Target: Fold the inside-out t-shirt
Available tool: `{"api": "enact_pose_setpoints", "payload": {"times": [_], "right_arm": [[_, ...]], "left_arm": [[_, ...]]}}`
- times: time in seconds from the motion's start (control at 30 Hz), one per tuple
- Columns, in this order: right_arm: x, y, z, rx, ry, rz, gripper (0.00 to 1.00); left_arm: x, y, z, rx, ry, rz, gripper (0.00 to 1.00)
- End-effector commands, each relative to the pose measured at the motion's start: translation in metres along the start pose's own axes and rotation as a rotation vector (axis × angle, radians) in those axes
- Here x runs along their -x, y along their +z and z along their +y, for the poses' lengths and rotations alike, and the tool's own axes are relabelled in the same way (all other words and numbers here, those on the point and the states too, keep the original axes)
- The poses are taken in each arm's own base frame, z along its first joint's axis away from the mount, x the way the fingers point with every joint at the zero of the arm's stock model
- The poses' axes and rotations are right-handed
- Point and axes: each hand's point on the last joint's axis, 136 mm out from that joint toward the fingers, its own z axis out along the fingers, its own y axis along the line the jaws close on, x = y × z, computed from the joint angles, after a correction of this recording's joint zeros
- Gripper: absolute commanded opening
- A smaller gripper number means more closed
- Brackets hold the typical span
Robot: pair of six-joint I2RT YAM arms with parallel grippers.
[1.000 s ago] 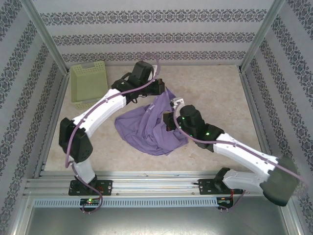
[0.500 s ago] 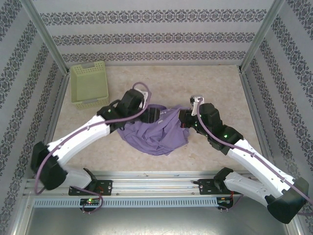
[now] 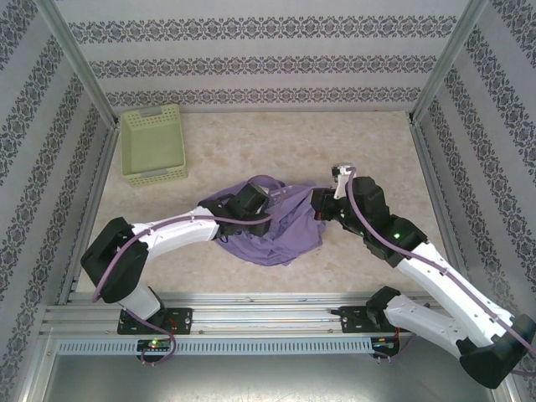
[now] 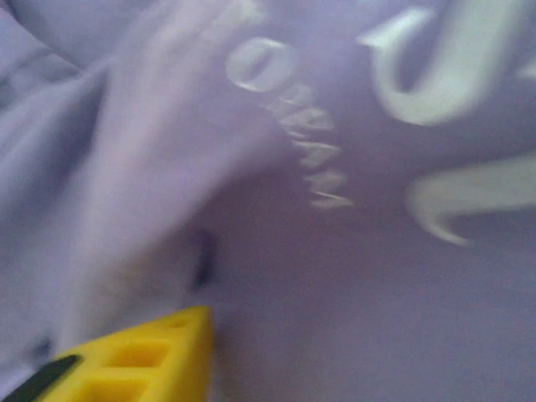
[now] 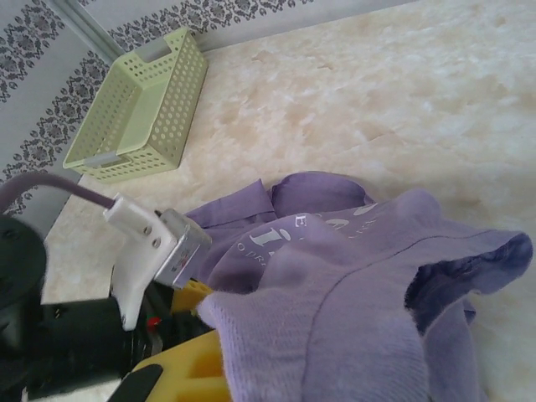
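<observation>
The inside-out t-shirt (image 3: 276,230) is a lavender heap in the middle of the table, with white lettering (image 4: 322,159) on the face that shows. My left gripper (image 3: 254,208) is pushed down into the heap's left part. One yellow finger (image 4: 142,360) shows against blurred cloth, and I cannot make out how its jaws stand. My right gripper (image 3: 322,206) holds the shirt's right edge, shut on a bunched fold (image 5: 335,327) that drapes over its yellow finger (image 5: 180,373).
A pale green basket (image 3: 153,144) stands at the back left, away from both arms, and shows in the right wrist view as well (image 5: 138,109). Bare marbled tabletop (image 3: 368,146) lies behind and to the right of the shirt. Metal frame posts edge the table.
My left arm swung from the back of the table down and nearer, into the shirt heap. My right gripper drew the shirt's edge to the right and slightly up.
</observation>
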Motion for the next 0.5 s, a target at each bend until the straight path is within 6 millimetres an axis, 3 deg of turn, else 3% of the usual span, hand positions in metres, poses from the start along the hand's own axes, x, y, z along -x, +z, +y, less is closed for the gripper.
{"api": "enact_pose_setpoints", "payload": {"times": [0.0, 0.07, 0.2, 0.27, 0.3, 0.33, 0.4, 0.47], "right_arm": [[0.024, -0.026, 0.0, -0.024, -0.009, -0.075, 0.0], [0.032, -0.037, 0.002, -0.025, -0.02, -0.095, 0.0], [0.05, -0.062, 0.016, 0.015, -0.031, -0.141, 0.0], [0.056, -0.073, 0.023, 0.048, -0.02, -0.162, 0.0], [0.057, -0.076, 0.025, 0.063, -0.015, -0.166, 0.0], [0.056, -0.079, 0.027, 0.075, -0.008, -0.168, 0.0], [0.052, -0.075, 0.024, 0.074, 0.008, -0.161, 0.0], [0.038, -0.061, 0.013, 0.045, 0.035, -0.136, 0.0]], "left_arm": [[0.047, -0.024, 0.022, 0.045, -0.036, -0.115, 0.14], [0.07, -0.048, 0.037, 0.063, -0.053, -0.171, 0.0], [0.127, -0.131, 0.053, 0.076, -0.053, -0.377, 0.0], [0.143, -0.171, 0.048, 0.057, -0.02, -0.472, 0.0], [0.147, -0.18, 0.045, 0.045, -0.009, -0.493, 0.0], [0.149, -0.187, 0.041, 0.027, 0.001, -0.507, 0.0], [0.147, -0.178, 0.037, 0.01, 0.021, -0.468, 0.0], [0.135, -0.144, 0.038, 0.021, 0.028, -0.359, 0.02]]}}
